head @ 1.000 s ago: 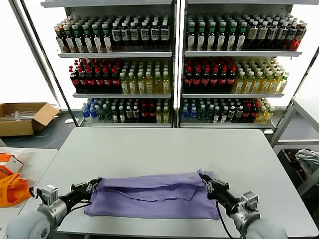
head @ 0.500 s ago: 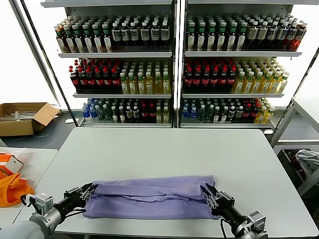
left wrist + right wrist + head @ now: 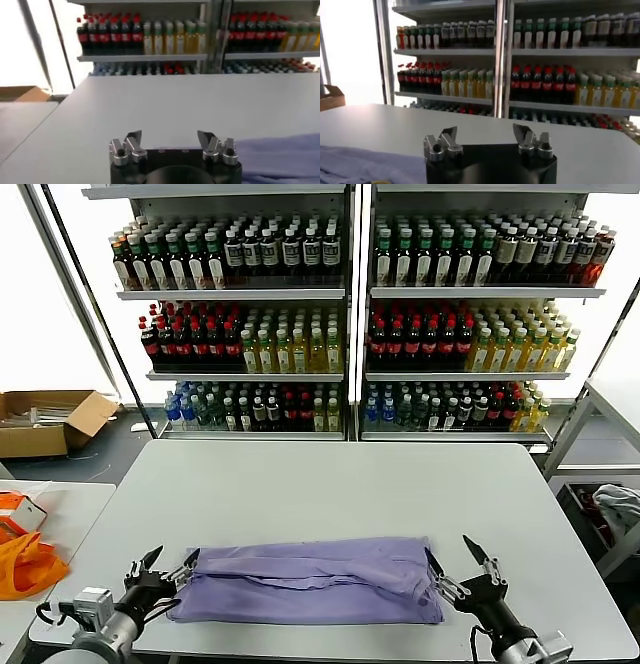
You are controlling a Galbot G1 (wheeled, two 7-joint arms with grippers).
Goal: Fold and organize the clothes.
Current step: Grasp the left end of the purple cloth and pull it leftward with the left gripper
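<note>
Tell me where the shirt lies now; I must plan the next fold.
In the head view the shirt lies folded along the table's near edge, between the open left gripper and open right gripper.

The left gripper (image 3: pixel 170 141) sits low over a pale grey table (image 3: pixel 150 107), its two fingers (image 3: pixel 133 141) spread wide with nothing between them. Just beside one finger lies a lavender T-shirt (image 3: pixel 280 157), its folded edge flat on the tabletop and apart from the fingertips. Beyond the far edge of the table stand shelves (image 3: pixel 145 57) lined with bottles (image 3: pixel 107 37), dark red-capped ones next to yellow and green ones, with more rows on the lower shelf.
</note>
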